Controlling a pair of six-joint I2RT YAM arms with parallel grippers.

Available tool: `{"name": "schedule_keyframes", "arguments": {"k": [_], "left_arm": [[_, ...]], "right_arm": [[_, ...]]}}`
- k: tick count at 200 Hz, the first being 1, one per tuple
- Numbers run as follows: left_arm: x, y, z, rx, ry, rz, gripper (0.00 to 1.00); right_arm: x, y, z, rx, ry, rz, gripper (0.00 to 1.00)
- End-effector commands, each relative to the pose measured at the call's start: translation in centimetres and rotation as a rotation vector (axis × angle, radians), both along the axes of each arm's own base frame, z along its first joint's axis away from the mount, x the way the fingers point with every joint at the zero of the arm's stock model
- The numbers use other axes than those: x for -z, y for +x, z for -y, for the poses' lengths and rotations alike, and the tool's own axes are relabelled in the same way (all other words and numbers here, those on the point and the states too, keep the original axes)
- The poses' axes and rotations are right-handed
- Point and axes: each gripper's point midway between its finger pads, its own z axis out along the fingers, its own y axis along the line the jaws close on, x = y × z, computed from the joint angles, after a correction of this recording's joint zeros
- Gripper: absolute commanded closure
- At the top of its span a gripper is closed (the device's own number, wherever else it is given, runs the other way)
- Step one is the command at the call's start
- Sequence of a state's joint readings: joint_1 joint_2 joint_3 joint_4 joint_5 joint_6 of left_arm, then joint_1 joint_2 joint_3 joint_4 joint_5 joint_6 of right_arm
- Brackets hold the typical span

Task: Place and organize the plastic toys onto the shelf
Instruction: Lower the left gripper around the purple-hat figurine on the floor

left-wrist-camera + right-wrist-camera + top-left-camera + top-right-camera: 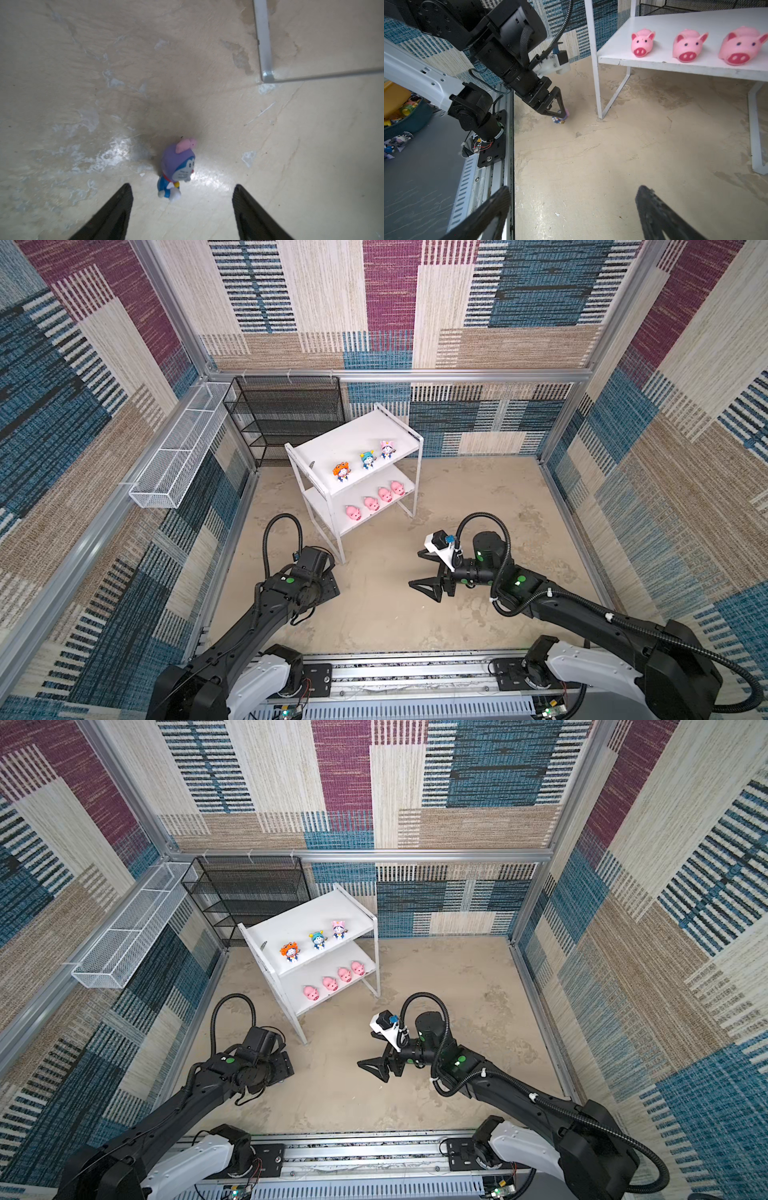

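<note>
1. Right gripper (415, 569) (365, 1050) (574, 188): it was held over the beige tabletop (478, 506), right of centre on the near side. Its jaws were spread wide with nothing between them.
2. Left gripper (182, 185) (559, 112): it was on the left at about the same depth, pointing down at the tabletop. In both top views its fingers were hidden under its own wrist. The left wrist view showed the fingers (122, 199) apart, with floor visible on each side of the toy. It was released, not grasping.
3. Purple-hooded figurine (176, 166) (560, 120): it lay on its side on the tabletop between the left fingers, with pink ears on the hood. As far as the left wrist view showed, it touched neither finger. It was to the left of the shelf's nearest leg (264, 41) (593, 62), close beside it.
4. Shelf (345, 439) (299, 915): it was white with two boards, set at an angle near the centre, beyond both grippers.
5. Lower board: four pink pigs (371, 503) (329, 983) (642, 42) sat in a row along the front edge. They were apart from each other, snouts towards the near side.
6. Upper board: three figurines stood upright in a row.
   - Left: orange-hooded figurine (341, 471) (289, 952).
   - Middle: blue-hooded figurine (367, 459) (318, 940).
   - Right: pink-hooded figurine (387, 450) (338, 930).
7. Far left: a black mesh rack (286, 414) (249, 890) stood against the far wall behind the shelf. A white wire basket (174, 452) (124, 936) ran along the left wall.
</note>
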State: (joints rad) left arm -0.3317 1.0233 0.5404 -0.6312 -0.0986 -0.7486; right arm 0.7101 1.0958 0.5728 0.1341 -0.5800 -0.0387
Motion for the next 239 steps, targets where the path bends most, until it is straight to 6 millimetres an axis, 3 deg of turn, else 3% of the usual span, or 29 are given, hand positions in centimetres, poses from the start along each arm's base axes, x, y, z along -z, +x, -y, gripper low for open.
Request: {"name": "schedule_keyframes", "arguments": {"k": [1, 38, 239], "left_arm": [[0.3, 0.8, -0.4, 0.014, 0.004, 0.022, 0.27], [0.7, 1.6, -0.2, 0.031, -0.051, 0.017, 0.38], [1.5, 0.9, 0.5, 0.11, -0.067, -0.049, 0.4]], "right_arm": [[-1.2, 0.4, -0.6, -0.003, 0.035, 0.029, 0.04], [-0.7, 0.4, -1.2, -0.014, 0.028, 0.014, 0.05], [0.1, 0.5, -1.8, -0.016, 0.002, 0.02, 0.06]]}}
